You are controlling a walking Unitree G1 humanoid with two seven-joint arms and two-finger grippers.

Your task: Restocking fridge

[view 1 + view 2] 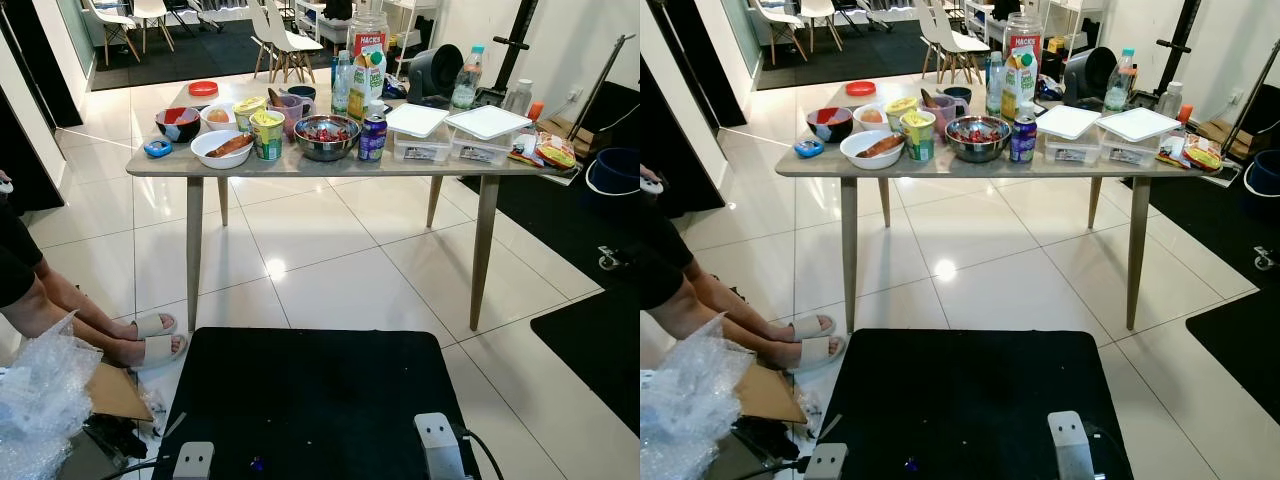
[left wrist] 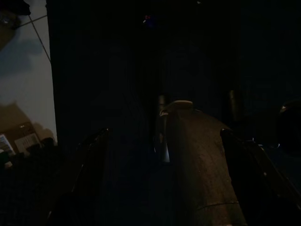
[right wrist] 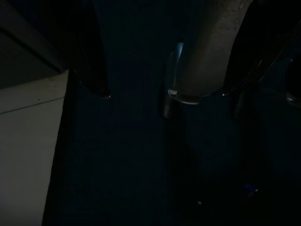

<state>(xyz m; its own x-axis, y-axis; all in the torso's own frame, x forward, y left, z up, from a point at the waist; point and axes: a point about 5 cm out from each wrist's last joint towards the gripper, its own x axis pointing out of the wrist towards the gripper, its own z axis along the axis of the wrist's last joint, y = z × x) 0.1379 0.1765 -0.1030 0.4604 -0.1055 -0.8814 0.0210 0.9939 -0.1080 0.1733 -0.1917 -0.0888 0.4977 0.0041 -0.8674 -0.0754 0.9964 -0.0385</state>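
Note:
A grey table [image 1: 150, 168] stands a few steps ahead, loaded with food. On it are a steel bowl of red food [image 1: 327, 137], a white bowl with a sausage [image 1: 222, 148], a green cup of noodles [image 1: 267, 134], a blue can [image 1: 372, 137], a juice carton [image 1: 365, 85], water bottles [image 1: 342, 82] and two clear lidded boxes [image 1: 417, 132]. Both arms hang idle in the shade. In the dark wrist views my left gripper [image 2: 165, 133] and right gripper [image 3: 166, 95] each hold their fingers wide apart, with nothing between them.
A seated person's legs in sandals [image 1: 150, 340] are at the left, beside bubble wrap [image 1: 40, 400] and cardboard. My black base [image 1: 310, 400] fills the foreground. A black mat [image 1: 600, 340] and a blue bucket [image 1: 615, 170] lie to the right. White chairs [image 1: 285, 40] stand behind.

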